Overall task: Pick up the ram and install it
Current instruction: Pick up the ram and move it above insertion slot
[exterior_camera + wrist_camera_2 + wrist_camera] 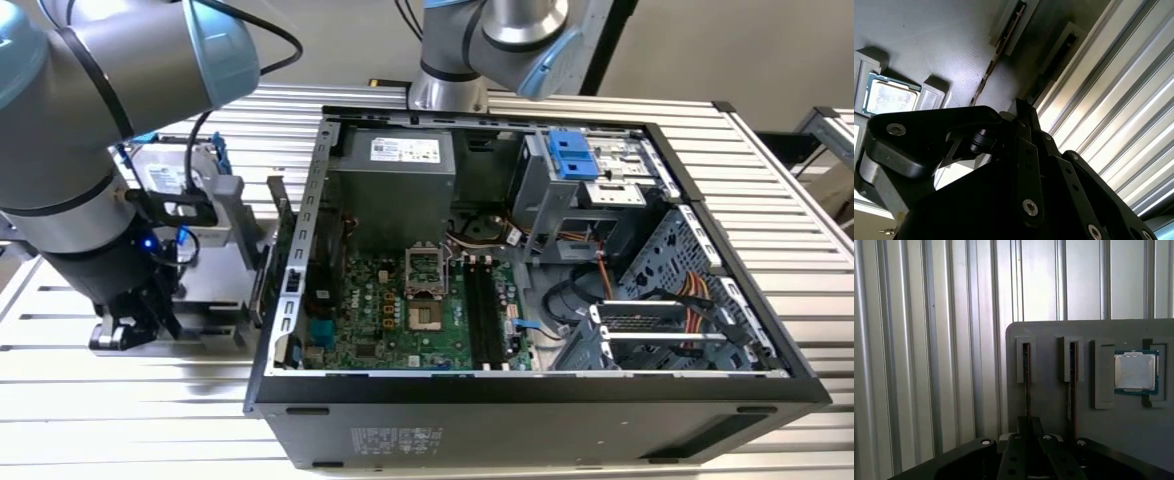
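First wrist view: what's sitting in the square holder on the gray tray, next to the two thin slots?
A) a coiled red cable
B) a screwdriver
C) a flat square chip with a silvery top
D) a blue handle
C: a flat square chip with a silvery top and a blue-green rim lies in that holder on the gray tray, beside the two thin slots.

We think this is a robotics lab or a test workshop. A table (801, 230) of ribbed aluminium profiles carries an open computer case (534, 400) in its middle. A grey robot arm (80, 150) works over its edge at the exterior view's left, and a second arm (481, 50) rises behind the case. A grey holder plate (1054, 390) keeps a processor chip (1135, 371) in a fitted pocket.
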`<action>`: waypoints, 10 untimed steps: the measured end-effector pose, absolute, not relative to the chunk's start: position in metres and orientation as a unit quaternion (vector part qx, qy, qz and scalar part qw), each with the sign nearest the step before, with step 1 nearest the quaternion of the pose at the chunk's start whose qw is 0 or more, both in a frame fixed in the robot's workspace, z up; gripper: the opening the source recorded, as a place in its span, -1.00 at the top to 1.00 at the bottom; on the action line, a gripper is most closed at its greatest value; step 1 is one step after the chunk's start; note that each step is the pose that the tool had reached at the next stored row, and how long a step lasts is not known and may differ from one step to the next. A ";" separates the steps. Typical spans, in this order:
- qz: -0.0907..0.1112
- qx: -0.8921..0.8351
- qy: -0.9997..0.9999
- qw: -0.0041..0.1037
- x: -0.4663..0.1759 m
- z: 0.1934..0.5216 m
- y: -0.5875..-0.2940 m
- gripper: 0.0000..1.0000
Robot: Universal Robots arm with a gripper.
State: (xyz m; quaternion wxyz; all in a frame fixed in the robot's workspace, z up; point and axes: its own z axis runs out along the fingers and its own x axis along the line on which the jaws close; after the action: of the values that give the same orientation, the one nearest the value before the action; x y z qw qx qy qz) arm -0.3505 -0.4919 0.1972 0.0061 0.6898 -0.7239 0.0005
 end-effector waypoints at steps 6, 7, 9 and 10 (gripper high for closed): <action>0.000 0.690 -0.724 0.006 -0.351 0.202 -0.492 1.00; 0.001 0.690 -0.724 0.006 -0.351 0.203 -0.492 1.00; 0.000 0.690 -0.724 0.006 -0.351 0.207 -0.492 1.00; 0.001 0.690 -0.724 0.006 -0.351 0.207 -0.492 1.00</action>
State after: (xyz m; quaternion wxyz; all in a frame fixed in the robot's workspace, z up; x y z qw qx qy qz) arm -0.3505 -0.4919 0.2074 0.0061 0.6898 -0.7239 0.0005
